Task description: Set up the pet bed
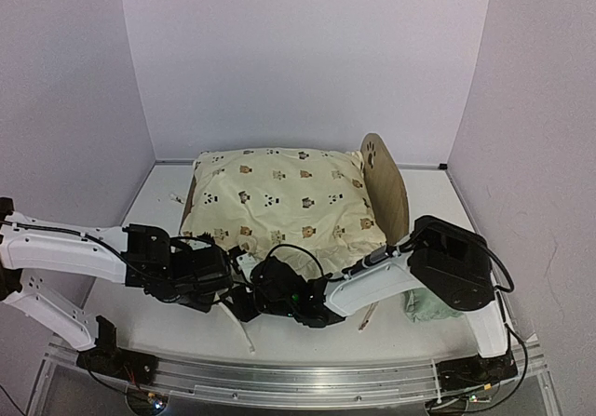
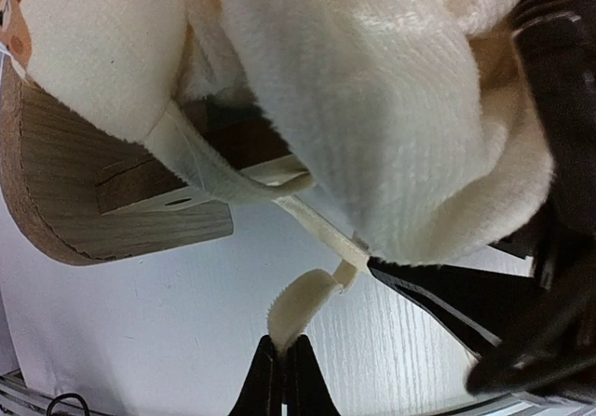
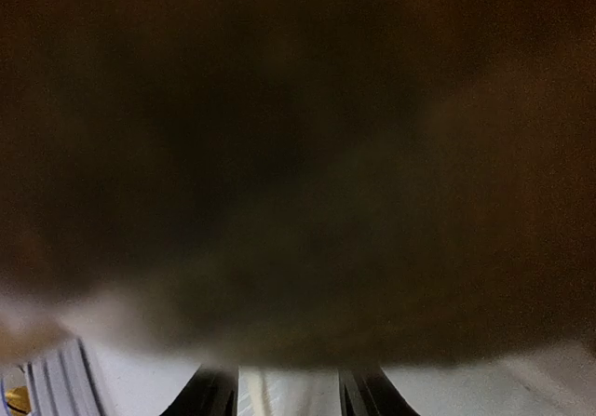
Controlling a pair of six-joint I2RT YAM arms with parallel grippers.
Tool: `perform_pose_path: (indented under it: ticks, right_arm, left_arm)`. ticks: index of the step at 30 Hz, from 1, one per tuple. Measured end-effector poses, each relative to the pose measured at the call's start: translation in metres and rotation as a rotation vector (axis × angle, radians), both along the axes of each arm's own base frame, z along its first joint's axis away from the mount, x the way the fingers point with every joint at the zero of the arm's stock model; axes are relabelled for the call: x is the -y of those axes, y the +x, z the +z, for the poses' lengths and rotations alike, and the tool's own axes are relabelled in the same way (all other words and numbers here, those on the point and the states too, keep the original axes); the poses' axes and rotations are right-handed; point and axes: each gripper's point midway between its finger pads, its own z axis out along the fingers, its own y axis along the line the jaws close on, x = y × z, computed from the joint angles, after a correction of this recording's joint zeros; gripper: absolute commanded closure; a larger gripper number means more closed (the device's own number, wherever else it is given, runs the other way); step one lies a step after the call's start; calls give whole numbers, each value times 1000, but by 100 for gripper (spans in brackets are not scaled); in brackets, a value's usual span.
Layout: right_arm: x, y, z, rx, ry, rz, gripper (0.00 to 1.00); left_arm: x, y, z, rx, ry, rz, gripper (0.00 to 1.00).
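The pet bed shows its arched wooden headboard (image 1: 385, 188) with the paw cutout at the right. Its base is hidden under the cream bear-print cushion (image 1: 279, 202) lying on it. In the left wrist view a light-wood rail (image 2: 93, 211) of the bed runs beneath the cushion (image 2: 372, 109). My left gripper (image 2: 284, 346) is shut on the end of a cream cushion tie (image 2: 300, 302) at the bed's near corner (image 1: 240, 276). My right gripper (image 3: 289, 393) sits close against that corner (image 1: 265, 284), its fingers apart, with a dark blur filling its view.
A small mint green pillow (image 1: 430, 306) lies on the table under the right arm's elbow. A thin wooden strip (image 1: 369, 315) and a loose white tie (image 1: 246, 334) lie near the front edge. White walls enclose the table on three sides.
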Motion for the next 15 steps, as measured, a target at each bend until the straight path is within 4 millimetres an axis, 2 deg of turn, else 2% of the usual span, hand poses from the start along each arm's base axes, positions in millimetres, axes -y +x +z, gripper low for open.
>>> perform_pose_path:
  ticks: [3, 8, 15]
  right_arm:
    - [-3, 8, -13, 40, 4, -23, 60]
    - [-11, 16, -13, 109, 50, -43, 62]
    - [-15, 24, -10, 175, 102, -64, 78]
  left_arm:
    - [2, 0, 1, -2, -13, -1, 100]
    - [5, -1, 0, -7, -29, -5, 100]
    - [5, -1, 0, -14, -29, -10, 100]
